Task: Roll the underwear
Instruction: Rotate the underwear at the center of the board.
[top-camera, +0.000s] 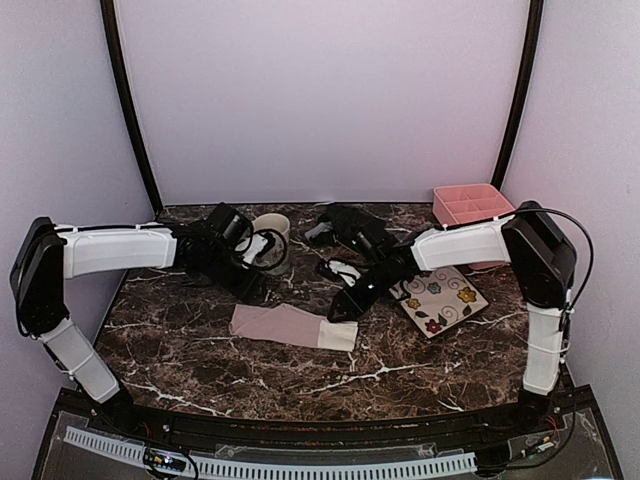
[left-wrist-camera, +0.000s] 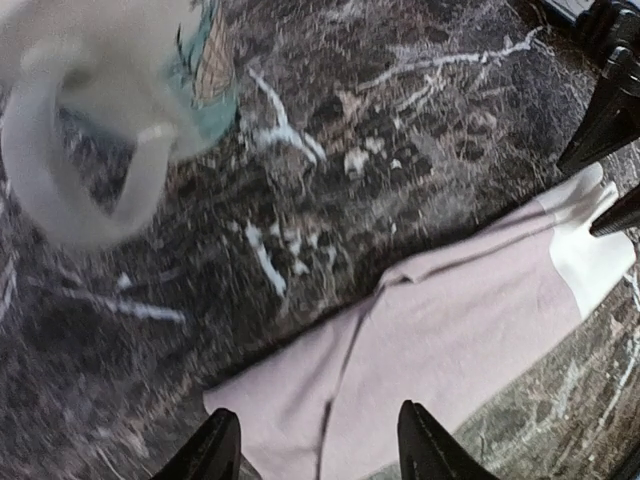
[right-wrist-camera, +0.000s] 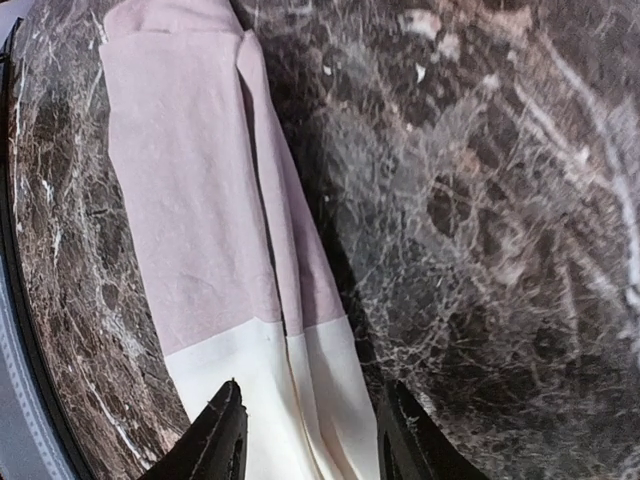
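Observation:
The pale pink and white underwear (top-camera: 290, 326) lies folded into a flat strip on the marble table, its white band at the right end. My left gripper (top-camera: 256, 291) is open just above and behind its pink left end; in the left wrist view the pink cloth (left-wrist-camera: 450, 330) lies between the open fingertips of the left gripper (left-wrist-camera: 318, 445). My right gripper (top-camera: 342, 308) is open over the white band, which shows in the right wrist view (right-wrist-camera: 270, 370) between the tips of the right gripper (right-wrist-camera: 310, 435). The black underwear (top-camera: 350, 225) lies bunched at the back centre.
A white mug (top-camera: 270, 232) stands behind the left gripper and shows blurred in the left wrist view (left-wrist-camera: 90, 110). A flowered square plate (top-camera: 440, 298) lies right of the right gripper. A pink divided tray (top-camera: 472, 205) sits at the back right.

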